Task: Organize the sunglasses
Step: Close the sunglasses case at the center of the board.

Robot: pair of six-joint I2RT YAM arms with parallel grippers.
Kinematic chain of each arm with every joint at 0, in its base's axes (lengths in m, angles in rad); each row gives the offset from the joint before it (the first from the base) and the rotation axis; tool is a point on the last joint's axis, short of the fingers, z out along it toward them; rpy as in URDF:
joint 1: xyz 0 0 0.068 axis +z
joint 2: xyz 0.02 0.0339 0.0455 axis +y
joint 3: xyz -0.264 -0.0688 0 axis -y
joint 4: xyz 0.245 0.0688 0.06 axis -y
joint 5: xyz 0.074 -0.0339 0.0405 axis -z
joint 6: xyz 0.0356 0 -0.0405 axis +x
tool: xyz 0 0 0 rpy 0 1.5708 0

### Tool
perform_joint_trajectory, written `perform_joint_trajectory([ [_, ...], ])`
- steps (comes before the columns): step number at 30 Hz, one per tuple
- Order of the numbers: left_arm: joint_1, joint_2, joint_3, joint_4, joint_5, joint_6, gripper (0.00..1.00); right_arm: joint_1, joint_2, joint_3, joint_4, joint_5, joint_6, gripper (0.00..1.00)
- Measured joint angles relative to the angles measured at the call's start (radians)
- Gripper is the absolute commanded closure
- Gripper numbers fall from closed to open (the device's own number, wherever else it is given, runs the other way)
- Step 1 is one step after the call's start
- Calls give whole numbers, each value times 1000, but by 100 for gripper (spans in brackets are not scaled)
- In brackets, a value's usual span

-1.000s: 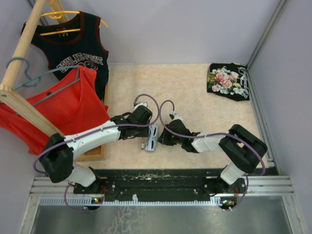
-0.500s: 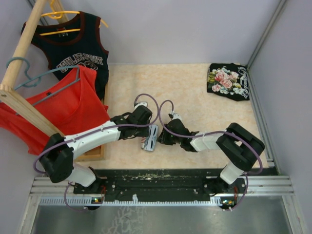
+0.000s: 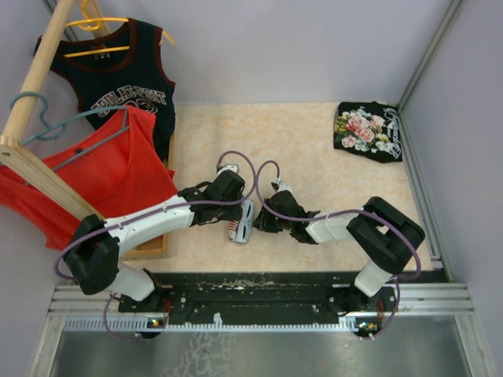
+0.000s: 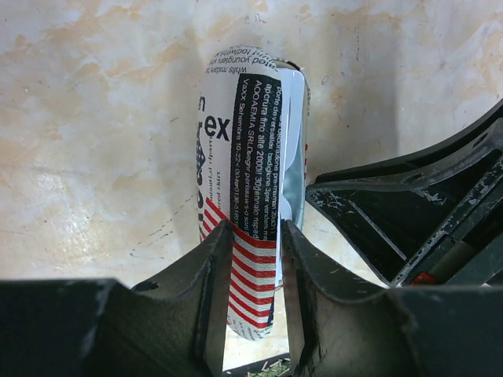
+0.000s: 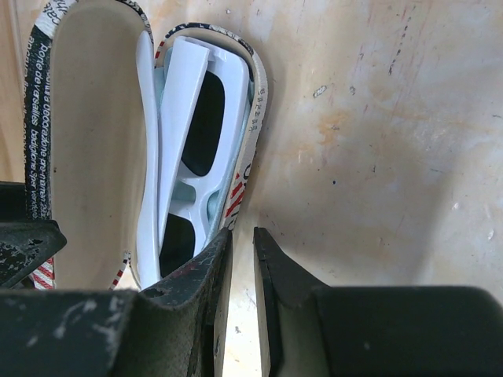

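The white sunglasses (image 5: 191,191) with dark lenses lie folded inside the open flag-print case (image 5: 86,141), over a pale blue cloth (image 5: 211,206). In the top view the case (image 3: 243,222) sits at the table's middle between both grippers. My left gripper (image 4: 250,232) is part open over the near end of the case's printed shell (image 4: 244,141), and from above it (image 3: 238,210) stands over the case's left side. My right gripper (image 5: 242,239) is slightly open. Its left finger (image 5: 206,271) rests against the case's lower rim.
A wooden rack (image 3: 35,78) at the left carries a red top (image 3: 118,173) and a black jersey (image 3: 118,75). A black floral cloth (image 3: 367,131) lies at the back right. Walls close in the back and right sides.
The right arm has crept slightly left toward the case. The left arm and the case have stayed put.
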Motion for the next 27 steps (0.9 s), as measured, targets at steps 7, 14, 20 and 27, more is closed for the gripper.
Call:
perform_joint_trajectory([
  [7, 1, 0, -6, 11, 14, 1, 62, -4, 3, 0, 4, -4, 0, 84],
  [14, 5, 2, -8, 22, 24, 3, 61, -10, 27, 7, 30, -18, 0, 84],
  [20, 5, 9, -8, 30, 26, 5, 61, -12, 34, 12, 35, -28, 0, 84],
  [27, 6, 18, -8, 44, 29, 7, 59, -13, 39, 12, 44, -33, 0, 84],
])
